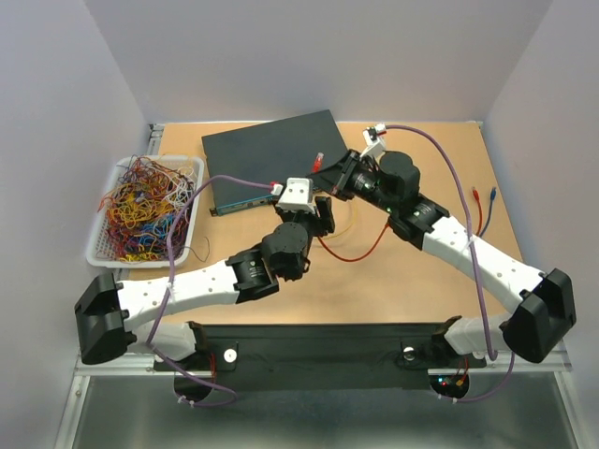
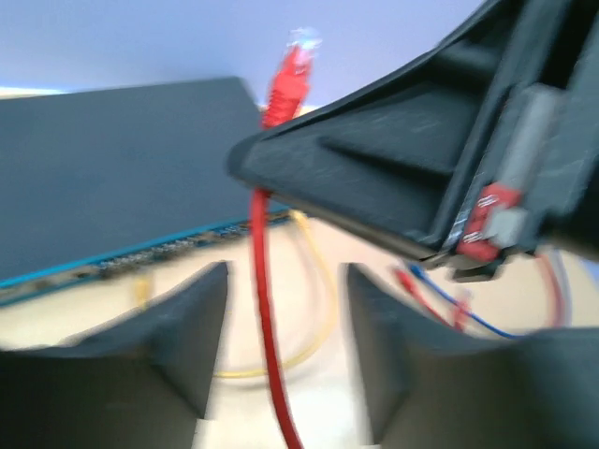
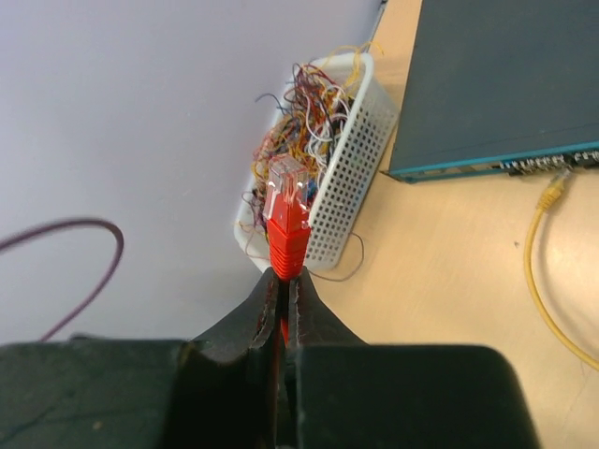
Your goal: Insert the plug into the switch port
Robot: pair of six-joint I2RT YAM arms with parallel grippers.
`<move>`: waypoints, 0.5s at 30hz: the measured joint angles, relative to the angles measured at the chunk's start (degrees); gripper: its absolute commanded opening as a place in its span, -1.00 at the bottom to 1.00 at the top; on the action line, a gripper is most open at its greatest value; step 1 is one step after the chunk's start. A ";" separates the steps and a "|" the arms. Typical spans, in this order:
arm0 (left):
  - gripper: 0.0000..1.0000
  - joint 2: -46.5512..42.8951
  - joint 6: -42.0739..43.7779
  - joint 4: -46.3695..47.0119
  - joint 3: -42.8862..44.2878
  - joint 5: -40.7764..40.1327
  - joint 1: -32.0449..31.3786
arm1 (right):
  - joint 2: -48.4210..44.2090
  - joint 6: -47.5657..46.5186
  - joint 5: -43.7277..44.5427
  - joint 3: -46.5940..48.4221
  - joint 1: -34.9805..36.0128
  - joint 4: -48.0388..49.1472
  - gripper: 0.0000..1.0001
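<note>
No words, labels, brand names or numbers can be read in any view. The front edge of the switch (image 3: pixel 505 84) is too small and blurred to show print.

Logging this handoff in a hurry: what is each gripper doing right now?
Left gripper: open, holding nothing.
Right gripper: closed on the red plug.

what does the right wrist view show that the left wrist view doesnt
Only the right wrist view: the white basket of tangled wires and a purple cable at the left.
Only the left wrist view: the open left fingers, the red cable running down between them, and a blue cable beyond.
Both: the red plug clamped in the right fingers, the switch with its row of ports, and the yellow cable before it.
</note>
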 measured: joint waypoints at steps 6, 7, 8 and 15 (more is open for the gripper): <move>0.97 -6.47 0.98 -4.61 -0.72 10.25 -0.09 | -4.68 -3.26 -0.42 -5.29 -0.26 0.96 -0.99; 0.97 -8.33 1.20 -6.23 -0.72 11.89 -0.02 | -5.77 -4.07 -0.76 -6.29 -0.46 0.96 -0.99; 0.97 -9.57 1.25 -7.13 -0.72 12.87 0.02 | -6.54 -4.55 -1.33 -6.97 -0.50 1.03 -0.99; 0.73 -21.68 2.80 -13.18 0.39 23.21 5.51 | -8.24 -9.77 -13.40 -9.20 -1.60 1.05 -0.99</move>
